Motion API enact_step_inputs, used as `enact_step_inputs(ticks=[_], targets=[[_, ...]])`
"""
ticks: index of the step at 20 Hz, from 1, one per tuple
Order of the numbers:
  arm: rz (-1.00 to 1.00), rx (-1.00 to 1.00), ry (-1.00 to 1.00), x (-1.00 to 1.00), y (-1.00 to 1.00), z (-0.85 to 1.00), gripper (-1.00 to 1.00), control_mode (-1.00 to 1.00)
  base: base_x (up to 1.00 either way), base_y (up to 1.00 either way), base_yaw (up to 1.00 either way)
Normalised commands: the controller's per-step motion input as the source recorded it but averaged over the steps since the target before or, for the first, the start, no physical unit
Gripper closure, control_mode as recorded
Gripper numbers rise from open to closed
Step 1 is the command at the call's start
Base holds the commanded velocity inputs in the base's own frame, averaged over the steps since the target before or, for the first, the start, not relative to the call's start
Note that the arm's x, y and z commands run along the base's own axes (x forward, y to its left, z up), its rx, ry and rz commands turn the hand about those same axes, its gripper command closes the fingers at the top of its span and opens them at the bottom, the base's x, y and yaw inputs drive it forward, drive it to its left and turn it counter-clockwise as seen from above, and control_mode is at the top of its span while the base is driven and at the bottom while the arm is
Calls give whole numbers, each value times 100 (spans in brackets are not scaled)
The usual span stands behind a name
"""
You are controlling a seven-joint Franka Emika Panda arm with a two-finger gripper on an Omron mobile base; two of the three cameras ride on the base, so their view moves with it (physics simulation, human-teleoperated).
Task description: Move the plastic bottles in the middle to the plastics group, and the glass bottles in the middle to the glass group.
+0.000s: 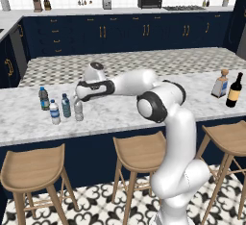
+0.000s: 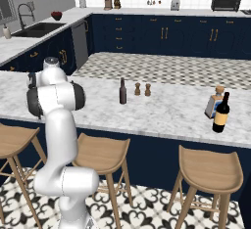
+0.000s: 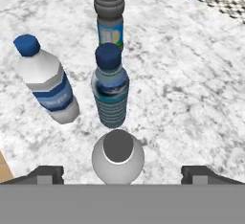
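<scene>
jaws wide over the plastics cluster

gripper (image 3: 122, 173) spread wide, fingertips (image 3: 45, 174) well apart on either side of a clear greyish bottle (image 3: 117, 157) seen from above, not touching it, gripping nothing. just beyond that bottle, a blue-tinted bottle (image 3: 110, 86) standing upright; beside it a clear bottle with blue label (image 3: 45, 86), and farther on a dark bottle with greenish label (image 3: 109, 15). in the left base view, same four bottles standing close together on the marble counter (image 1: 120, 111), greyish one (image 1: 78, 110) nearest the hand; gripper itself hard to make out there, seemingly just above that bottle. over in the right base view, dark brown glass bottle (image 2: 122, 91) upright mid-counter, two small brown shakers (image 2: 142, 89) just beside it. far along the counter, square corked bottle (image 2: 214, 102) and black wine bottle (image 2: 221, 113) standing close together.
</scene>
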Motion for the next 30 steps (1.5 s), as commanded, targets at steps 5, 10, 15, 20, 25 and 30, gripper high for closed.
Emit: enact_step_inputs(ticks=[5,10,15,20,25,30], targets=[[-1,0,0,-18,-34,29,-100,-100,0,0,0],[-11,0,2,-40,-77,3,-100,-100,0,0,0],[-16,0,9,-41,-94,0,-100,-100,0,0,0],[-21,0,14,-46,-100,6,-100,-100,0,0,0],[-23,0,16,-27,-100,24,-100,-100,0,0,0],[-26,0,16,0,-82,37,-100,-100,0,0,0]])
